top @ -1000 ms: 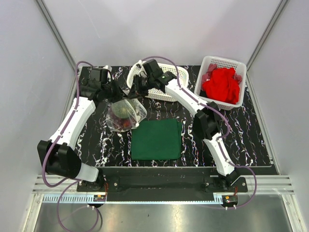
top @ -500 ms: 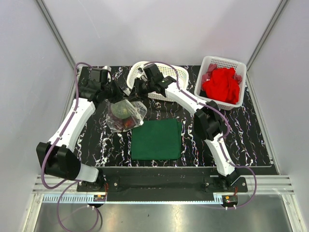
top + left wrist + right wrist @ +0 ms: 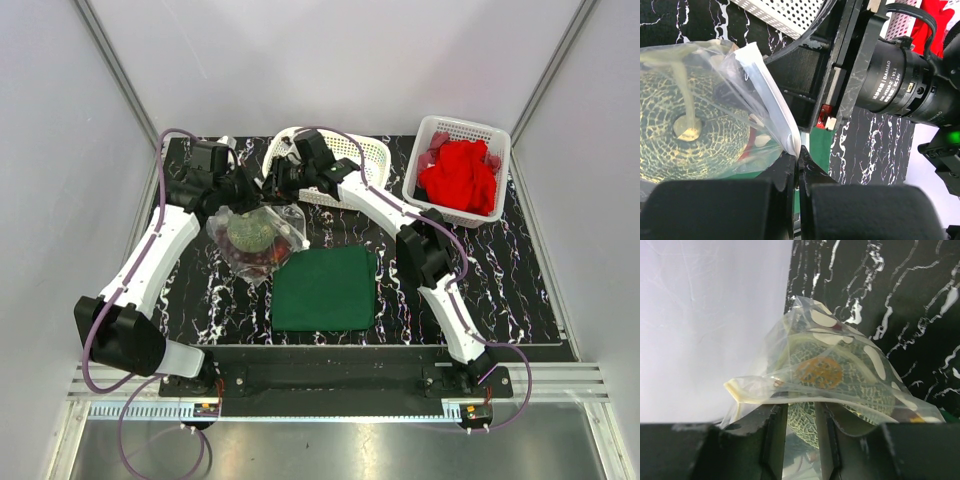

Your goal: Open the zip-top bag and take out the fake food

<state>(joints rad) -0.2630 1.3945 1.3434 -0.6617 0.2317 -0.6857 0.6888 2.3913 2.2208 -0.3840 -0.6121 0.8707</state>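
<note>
Clear crinkled plastic: the zip-top bag sits at about 10 o'clock on the black marbled table, just off the 10 o'clock corner of the green cloth and overlapping that corner slightly. We see both arms reaching to its far rim from 12 o'clock. The left gripper meets the rim at about 11 o'clock of the bag, and the right gripper at about 1 o'clock. In the left wrist view the left gripper has its jaws pressed together on the whitish zip edge of the bag, with film bunched just above the tips. In the right wrist view the right gripper shows a narrow gap between its jaws. Film from the bag drapes across them, and we cannot tell whether they clamp it. The fake food is inside the bag: a netted green melon ball and dark red pieces at 5 o'clock of it. The melon ball fills the lower left of the left wrist view. An oval basket lies at 12 o'clock, partly behind the right arm. A rectangular basket at 2 o'clock holds a red cloth.
</note>
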